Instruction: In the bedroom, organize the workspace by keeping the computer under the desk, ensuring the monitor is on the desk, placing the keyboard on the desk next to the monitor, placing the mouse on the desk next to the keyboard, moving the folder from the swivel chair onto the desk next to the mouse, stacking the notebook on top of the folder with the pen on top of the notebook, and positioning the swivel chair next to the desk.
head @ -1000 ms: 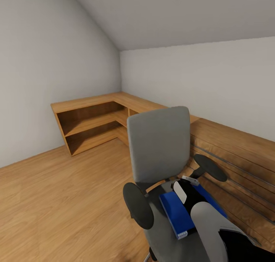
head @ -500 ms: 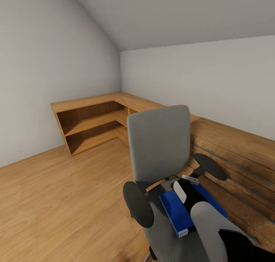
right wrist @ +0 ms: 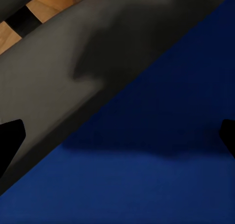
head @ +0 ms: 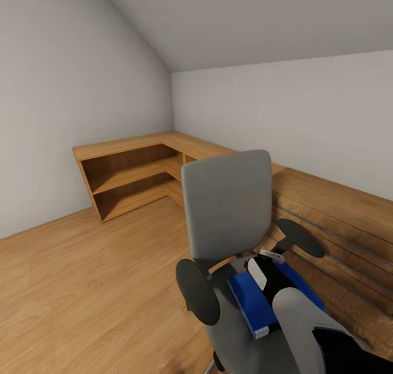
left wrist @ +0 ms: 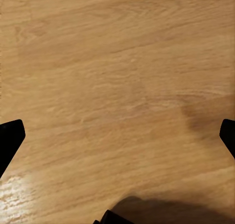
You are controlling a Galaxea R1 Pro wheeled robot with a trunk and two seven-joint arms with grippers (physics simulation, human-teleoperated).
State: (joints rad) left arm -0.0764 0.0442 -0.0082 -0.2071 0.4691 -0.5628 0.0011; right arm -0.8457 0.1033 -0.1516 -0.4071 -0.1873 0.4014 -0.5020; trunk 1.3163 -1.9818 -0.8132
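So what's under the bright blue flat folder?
The bright blue flat folder lies on the grey swivel chair's seat. The right arm covers the folder's far side, so anything hidden there cannot be seen.

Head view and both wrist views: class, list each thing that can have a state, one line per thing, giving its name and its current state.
Swivel chair: upright, folder on its seat.
Folder: closed, lying flat on the seat, right arm over it.
Right end effector: open, fingertips spread wide close above the folder, not gripping.
Left end effector: open, empty, over the wooden floor.
Low wooden cabinets: open shelves.
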